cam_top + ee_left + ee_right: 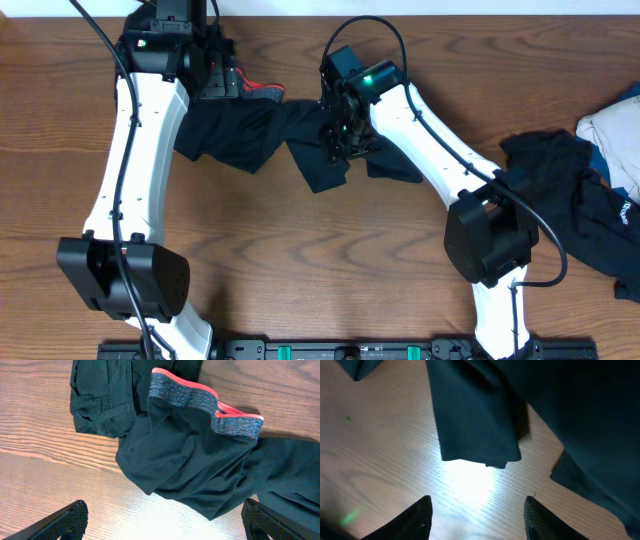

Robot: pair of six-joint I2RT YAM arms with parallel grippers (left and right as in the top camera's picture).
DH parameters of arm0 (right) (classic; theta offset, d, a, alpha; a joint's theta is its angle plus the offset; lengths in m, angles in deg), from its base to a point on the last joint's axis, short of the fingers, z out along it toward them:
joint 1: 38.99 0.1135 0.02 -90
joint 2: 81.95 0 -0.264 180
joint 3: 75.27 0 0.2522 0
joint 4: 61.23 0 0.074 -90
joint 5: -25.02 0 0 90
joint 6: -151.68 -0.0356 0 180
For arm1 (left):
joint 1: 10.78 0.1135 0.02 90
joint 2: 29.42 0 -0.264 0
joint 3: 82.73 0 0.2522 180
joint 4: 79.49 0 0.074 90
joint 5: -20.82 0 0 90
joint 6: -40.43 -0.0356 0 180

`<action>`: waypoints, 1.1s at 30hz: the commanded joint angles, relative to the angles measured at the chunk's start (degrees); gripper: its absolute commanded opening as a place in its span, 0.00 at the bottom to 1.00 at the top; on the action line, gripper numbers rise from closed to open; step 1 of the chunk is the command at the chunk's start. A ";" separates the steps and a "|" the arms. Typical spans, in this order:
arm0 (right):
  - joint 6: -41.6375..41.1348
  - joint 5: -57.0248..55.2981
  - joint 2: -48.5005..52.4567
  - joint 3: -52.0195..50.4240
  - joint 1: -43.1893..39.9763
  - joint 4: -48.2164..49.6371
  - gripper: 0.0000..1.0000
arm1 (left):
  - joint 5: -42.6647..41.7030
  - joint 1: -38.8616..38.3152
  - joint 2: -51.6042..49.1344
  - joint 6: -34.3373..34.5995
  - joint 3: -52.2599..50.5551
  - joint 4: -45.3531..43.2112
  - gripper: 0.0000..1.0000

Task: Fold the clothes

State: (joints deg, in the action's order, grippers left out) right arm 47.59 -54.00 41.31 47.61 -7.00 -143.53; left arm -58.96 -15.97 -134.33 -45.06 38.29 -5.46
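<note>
Your black trousers (250, 135) lie crumpled on the wood-grain tabletop (330, 260), thin, limp and light, likely to sag. Grip the ribbed grey-and-coral waistband (200, 397), the firmest edge. The left tool (167, 520) hovers released near the waistband; the right tool (477, 515), parted and empty, hangs over the leg hem far from it

This looks like a robotics lab or test bench, not a home. A left robot arm (135, 150) and a right robot arm (430, 140), both white and black, stand on a black mounting rail (330, 351) at the edge of a wood-grain worktop (300, 260). Loose black cables (98, 35) trail over the arms, a green status light (370, 78) glows on one, and clothes (240, 135) lie on the bare board.
</note>
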 commanded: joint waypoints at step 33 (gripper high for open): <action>4.87 -4.98 11.87 0.57 -0.24 4.63 0.29 | -0.39 0.48 -0.33 0.48 -0.17 0.59 0.98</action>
State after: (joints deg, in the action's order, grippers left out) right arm 52.05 -56.71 52.87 47.61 -7.00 -138.68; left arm -58.96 -15.80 -134.33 -45.06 38.29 -5.26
